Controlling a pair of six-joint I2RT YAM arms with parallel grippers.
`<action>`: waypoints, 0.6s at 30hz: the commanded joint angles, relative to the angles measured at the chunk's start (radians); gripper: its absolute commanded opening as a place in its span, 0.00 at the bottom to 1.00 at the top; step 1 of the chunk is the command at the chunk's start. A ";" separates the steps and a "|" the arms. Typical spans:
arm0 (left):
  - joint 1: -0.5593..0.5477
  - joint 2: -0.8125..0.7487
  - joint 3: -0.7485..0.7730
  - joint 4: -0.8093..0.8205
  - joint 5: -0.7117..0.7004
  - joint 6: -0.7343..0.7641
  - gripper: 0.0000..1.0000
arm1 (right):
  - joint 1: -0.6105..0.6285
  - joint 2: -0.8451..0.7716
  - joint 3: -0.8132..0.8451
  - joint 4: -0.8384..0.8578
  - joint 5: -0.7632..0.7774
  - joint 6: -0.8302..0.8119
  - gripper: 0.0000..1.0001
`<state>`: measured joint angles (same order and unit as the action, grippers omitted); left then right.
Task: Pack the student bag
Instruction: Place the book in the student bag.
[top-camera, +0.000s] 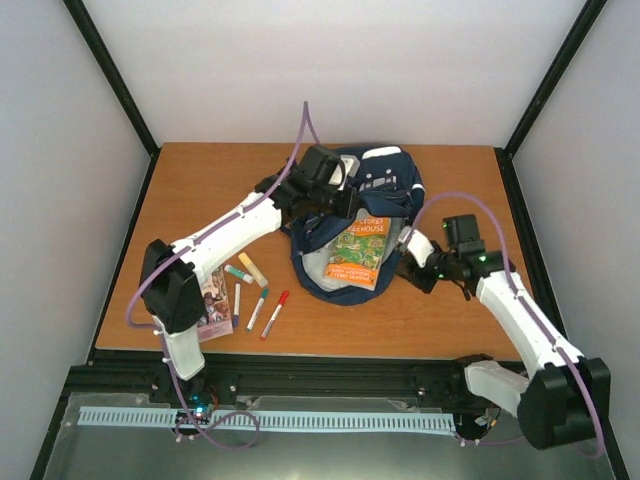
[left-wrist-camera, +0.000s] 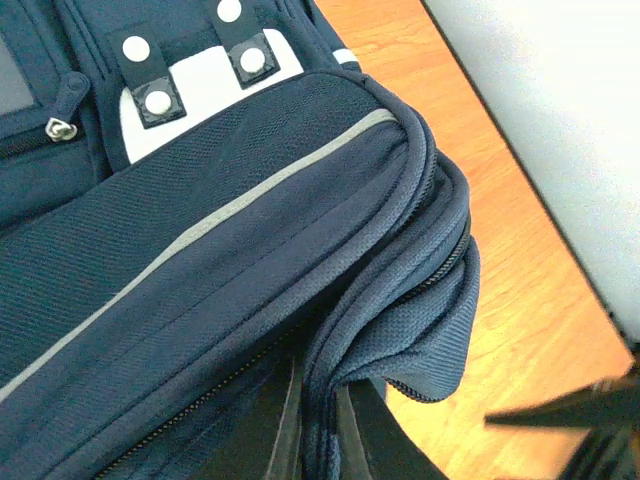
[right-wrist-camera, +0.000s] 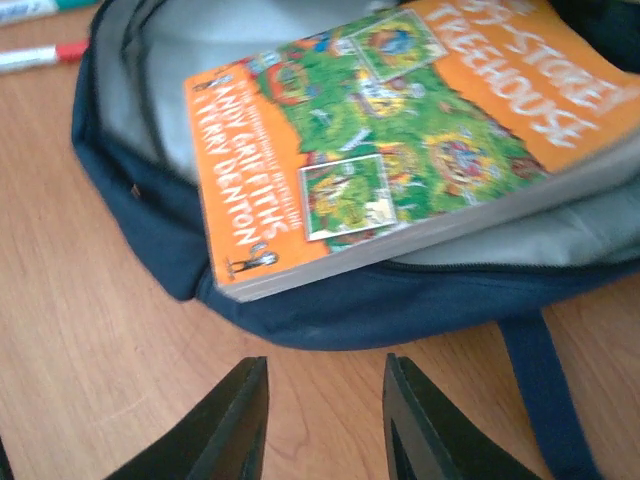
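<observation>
table (top-camera: 200, 190): orange-brown wood | walls (top-camera: 330, 70): plain white | corner posts (top-camera: 112, 75): black | light: even

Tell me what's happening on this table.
Two robot arms are packing a bag. The left gripper is clamped on fabric at the edge of the bag's opening. An orange book lies half inside the opening. The right gripper hangs open beside the bag's right side, holding nothing. Markers and a second book wait on the table at left.

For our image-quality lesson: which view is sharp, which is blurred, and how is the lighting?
Left wrist: the student bag shows crisp weave. Right wrist: the orange book is smeared, its lettering soft. Top external: even light, only faint shadows.
</observation>
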<state>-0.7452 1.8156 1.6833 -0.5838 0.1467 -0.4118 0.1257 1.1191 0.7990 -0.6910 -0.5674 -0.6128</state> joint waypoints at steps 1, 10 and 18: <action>0.060 -0.031 0.007 0.091 0.159 -0.137 0.01 | 0.182 -0.083 -0.050 0.099 0.215 -0.157 0.35; 0.064 -0.029 0.007 0.091 0.200 -0.130 0.01 | 0.494 0.034 -0.026 0.210 0.531 -0.207 0.44; 0.064 -0.036 0.017 0.091 0.231 -0.122 0.01 | 0.663 0.157 -0.071 0.333 0.698 -0.261 0.50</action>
<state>-0.6956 1.8145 1.6684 -0.5678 0.3401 -0.4931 0.7364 1.2289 0.7494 -0.4530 -0.0116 -0.8272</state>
